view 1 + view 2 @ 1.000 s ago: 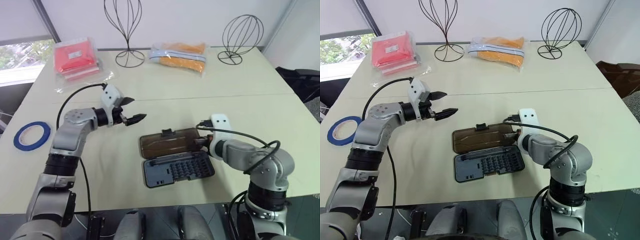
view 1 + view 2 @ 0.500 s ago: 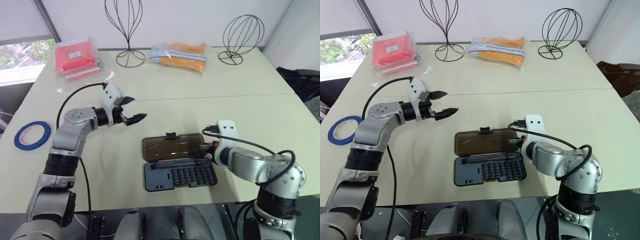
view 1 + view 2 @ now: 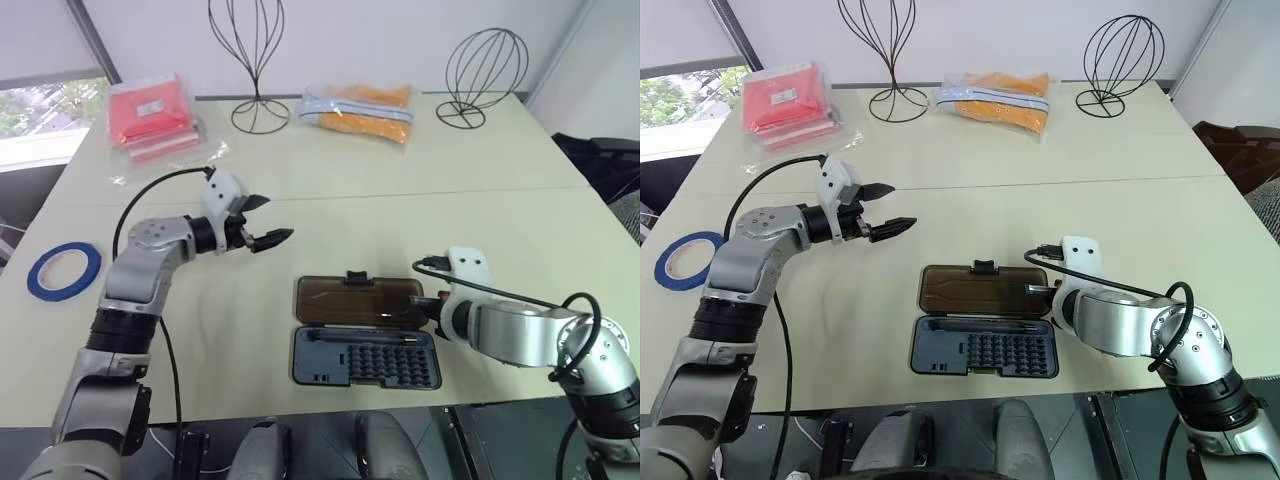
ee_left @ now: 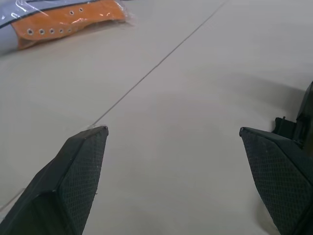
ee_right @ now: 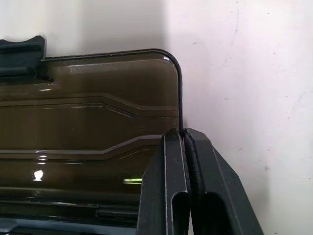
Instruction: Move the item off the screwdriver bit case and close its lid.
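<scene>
The screwdriver bit case (image 3: 985,345) lies open near the table's (image 3: 1120,200) front edge, with nothing resting on it. Just beyond its tray, the smoky lid (image 3: 983,291) lies flat, and the right gripper (image 5: 183,134) pinches its edge. So thin a hold could slip mid-swing, or drag the case. Farther off, the left gripper (image 3: 898,205) hovers with its fingers spread wide.

smoky brown lid (image 3: 984,288), perhaps navy case tray (image 3: 930,358), blue tape roll (image 3: 68,248)

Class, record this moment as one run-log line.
case: open, lid flat | right claw: shut on lid edge | left claw: open, above table, apart from case
</scene>
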Controlling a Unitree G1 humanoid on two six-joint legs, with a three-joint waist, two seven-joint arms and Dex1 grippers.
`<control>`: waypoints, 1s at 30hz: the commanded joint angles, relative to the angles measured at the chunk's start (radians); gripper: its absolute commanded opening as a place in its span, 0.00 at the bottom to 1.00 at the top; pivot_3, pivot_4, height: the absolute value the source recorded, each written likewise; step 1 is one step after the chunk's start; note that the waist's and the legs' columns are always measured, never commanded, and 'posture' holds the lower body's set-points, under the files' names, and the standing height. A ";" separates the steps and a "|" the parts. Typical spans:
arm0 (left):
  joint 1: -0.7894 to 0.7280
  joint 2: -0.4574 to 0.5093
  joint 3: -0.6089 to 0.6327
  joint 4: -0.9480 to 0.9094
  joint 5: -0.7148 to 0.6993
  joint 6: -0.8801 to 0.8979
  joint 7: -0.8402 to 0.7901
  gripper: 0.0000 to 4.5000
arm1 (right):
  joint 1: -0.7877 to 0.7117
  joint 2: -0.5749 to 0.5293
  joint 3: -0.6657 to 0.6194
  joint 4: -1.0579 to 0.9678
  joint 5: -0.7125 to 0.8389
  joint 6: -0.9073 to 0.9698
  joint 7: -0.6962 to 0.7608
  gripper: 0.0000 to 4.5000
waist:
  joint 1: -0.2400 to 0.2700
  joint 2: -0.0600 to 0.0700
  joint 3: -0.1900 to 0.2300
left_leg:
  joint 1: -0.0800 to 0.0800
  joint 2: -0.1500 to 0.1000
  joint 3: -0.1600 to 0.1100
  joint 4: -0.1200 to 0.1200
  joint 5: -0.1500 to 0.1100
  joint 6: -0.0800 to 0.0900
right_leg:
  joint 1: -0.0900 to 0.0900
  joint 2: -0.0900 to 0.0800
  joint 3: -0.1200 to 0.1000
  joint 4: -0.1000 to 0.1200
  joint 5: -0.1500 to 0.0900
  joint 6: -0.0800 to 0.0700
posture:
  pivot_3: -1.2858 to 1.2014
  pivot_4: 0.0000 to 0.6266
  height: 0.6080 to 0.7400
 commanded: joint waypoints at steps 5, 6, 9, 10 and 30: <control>0.011 0.009 0.004 -0.060 -0.009 0.012 0.000 1.00 | -0.039 -0.042 0.041 -0.014 0.024 -0.054 0.038 0.32 | 0.003 0.000 0.000 | 0.000 0.000 0.000 0.000 0.000 0.000 | 0.000 0.000 0.000 0.000 0.000 0.000 | 0.52 0.24 1.00; 0.015 0.011 0.001 -0.067 -0.011 0.017 -0.006 1.00 | -0.045 -0.045 0.045 -0.009 0.024 -0.056 0.042 0.40 | 0.004 0.000 0.000 | 0.000 0.000 0.000 0.000 0.000 0.000 | 0.000 0.000 0.000 -0.001 0.000 0.000 | 0.52 0.24 1.00; 0.026 0.018 -0.002 -0.085 -0.025 0.034 -0.033 1.00 | -0.064 -0.069 0.046 -0.001 0.024 -0.056 0.058 0.74 | 0.006 0.000 0.000 | 0.000 0.000 0.000 0.000 0.000 0.000 | 0.000 0.000 0.000 -0.001 0.000 0.000 | 0.52 0.24 1.00; 0.030 0.021 0.000 -0.091 -0.032 0.041 -0.045 1.00 | -0.072 -0.083 0.044 0.001 0.024 -0.052 0.067 0.83 | 0.007 0.000 0.000 | -0.001 0.000 0.000 0.000 0.000 0.000 | 0.000 0.000 0.000 -0.001 0.000 0.000 | 0.52 0.24 1.00; 0.188 0.228 -0.151 -0.352 -0.202 0.048 -0.565 0.01 | -0.219 -0.242 -0.036 -0.087 -0.608 0.029 0.914 1.00 | 0.028 0.001 0.000 | -0.003 0.000 0.001 0.001 0.000 0.001 | -0.001 0.000 0.000 -0.002 0.000 0.000 | 0.52 0.24 1.00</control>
